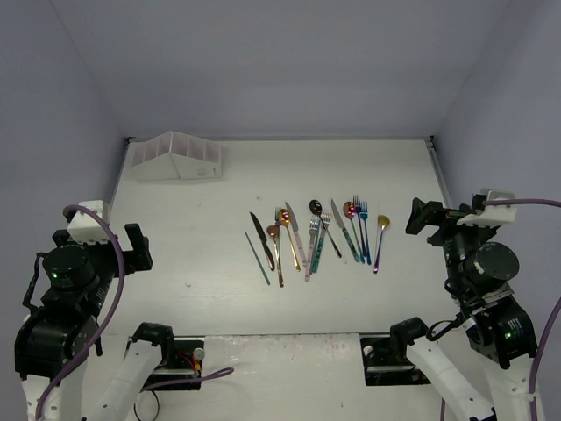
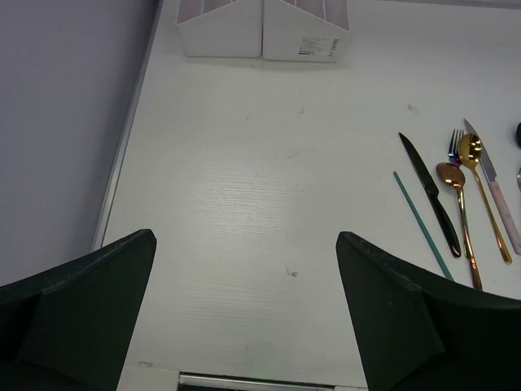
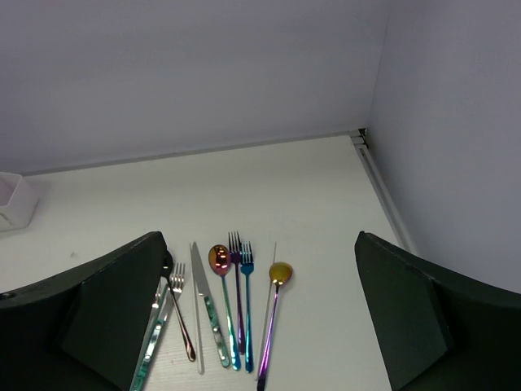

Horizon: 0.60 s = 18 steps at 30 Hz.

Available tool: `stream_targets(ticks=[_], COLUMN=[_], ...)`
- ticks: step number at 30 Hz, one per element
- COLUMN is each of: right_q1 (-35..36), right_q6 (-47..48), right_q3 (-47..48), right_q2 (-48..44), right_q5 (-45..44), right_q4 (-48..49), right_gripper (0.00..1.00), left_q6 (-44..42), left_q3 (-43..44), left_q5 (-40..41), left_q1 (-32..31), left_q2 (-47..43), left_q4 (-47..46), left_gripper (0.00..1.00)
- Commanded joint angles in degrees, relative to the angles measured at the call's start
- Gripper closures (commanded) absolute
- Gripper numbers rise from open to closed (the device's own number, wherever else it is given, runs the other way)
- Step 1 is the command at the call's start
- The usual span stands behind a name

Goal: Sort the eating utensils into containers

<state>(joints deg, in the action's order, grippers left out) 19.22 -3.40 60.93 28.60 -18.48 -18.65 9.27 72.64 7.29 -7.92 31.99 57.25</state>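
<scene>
**Both grippers wide apart, first pick not yet made**

My left gripper hangs over bare table with its fingers spread wide and nothing between them. My right gripper is spread just as wide and is just as empty, near the right end of the row. Between the two, the eating utensils lie side by side in the middle of the table, mostly handles toward me. They are well apart from the containers, the white rack at the far left corner. No utensil shows in any compartment, so I judge the sorting is at its first step: choosing a piece and reaching for it. Nearest my left side are a thin teal rod and a black knife; nearest my right is a gold-bowled spoon. The next move calls for a low descent with fingers straddling one slim handle. Neighbours lie close and some cross, so an outer piece looks the safer choice.
</scene>
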Motion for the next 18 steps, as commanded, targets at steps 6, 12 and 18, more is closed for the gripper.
stream_targets(ticks=[6, 12, 18], right_q1=[0.3, 0.3, 0.3], right_q6=[-2.0, -4.3, -4.9], right_q3=[-0.9, -4.0, -5.8], right_q2=[1.4, 2.2, 3.3], right_q5=[7.5, 6.9, 6.6], right_q4=[3.6, 3.6, 3.5], right_gripper=[0.00, 0.00, 0.00], left_q6=[5.8, 9.4, 17.3], left_q3=[2.3, 1.0, -1.4], left_q5=[-8.0, -17.1, -24.4], left_q1=[-0.5, -0.5, -0.8], left_q2=[5.1, 10.2, 20.3], left_q4=[1.2, 2.6, 1.9], left_gripper=[0.08, 0.08, 0.08])
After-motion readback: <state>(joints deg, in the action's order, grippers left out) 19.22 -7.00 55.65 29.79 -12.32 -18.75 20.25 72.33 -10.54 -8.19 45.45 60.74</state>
